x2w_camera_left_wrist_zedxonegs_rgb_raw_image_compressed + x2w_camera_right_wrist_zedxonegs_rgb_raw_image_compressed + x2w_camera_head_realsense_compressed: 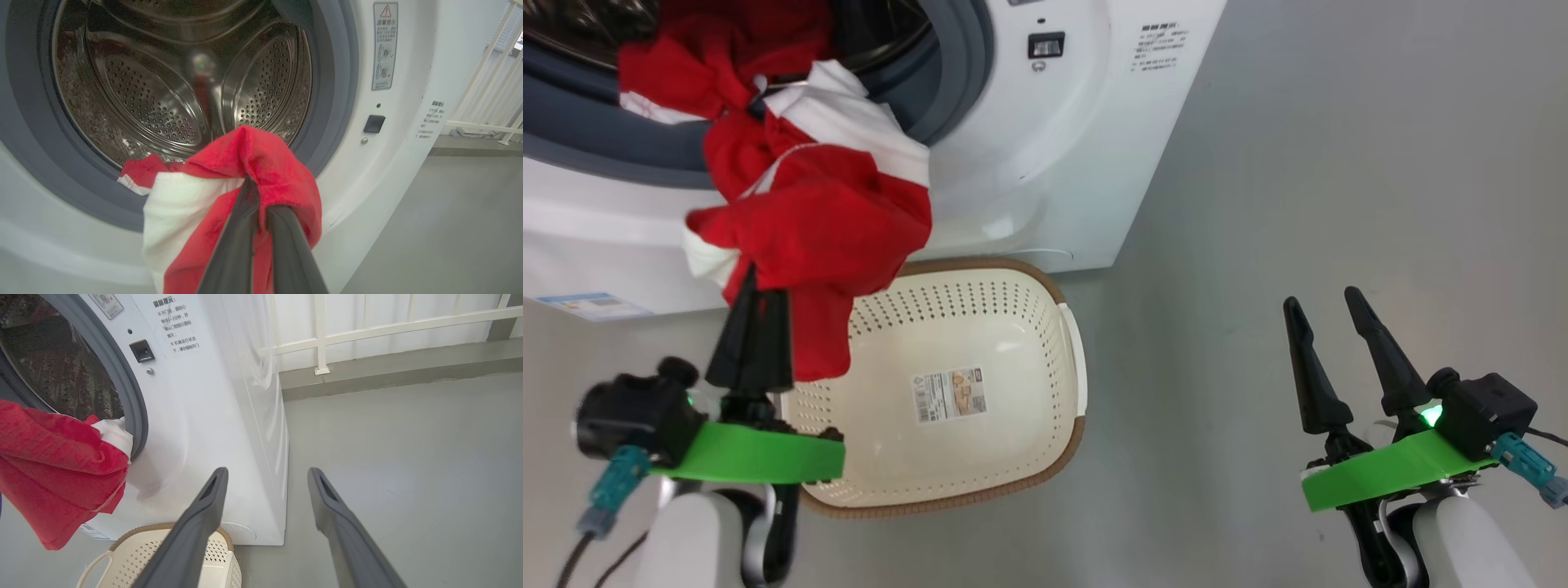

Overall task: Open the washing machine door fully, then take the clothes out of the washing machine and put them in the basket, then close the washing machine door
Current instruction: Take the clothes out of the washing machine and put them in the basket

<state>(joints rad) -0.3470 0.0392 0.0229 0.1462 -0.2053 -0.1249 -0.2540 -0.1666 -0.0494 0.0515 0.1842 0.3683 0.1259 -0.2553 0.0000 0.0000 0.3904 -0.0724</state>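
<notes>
Step now: You are on the middle step, taking the clothes [825, 220] out of the washing machine [1062, 147]
Left gripper: Your left gripper [752, 286] has its two fingers pinched tight on a bunch of the red cloth, just in front of the machine's round hole
Where the clothes are: Half out. One end lies over the grey rubber ring [335, 102] at the edge of the drum [163, 102]. The rest hangs down from your fingers, above the left side of the basket
Basket: The basket [1013, 327] sits on the floor [1339, 163] right in front of the machine, under the hole
Right gripper: Your right gripper [1321, 299] has its fingers spread apart and holds nothing. It waits off to the right, well apart from the clothes
Next move: I think you need to pull back until the last bit slips off the ring. Then bring the cloth over the middle of the basket, go down low, and only then let go
Watch out: The end on the ring may catch. The cloth hangs near the basket's rim, so it could slide out onto the floor
Left to do: Drop the clothes in, then shut the machine
</notes>
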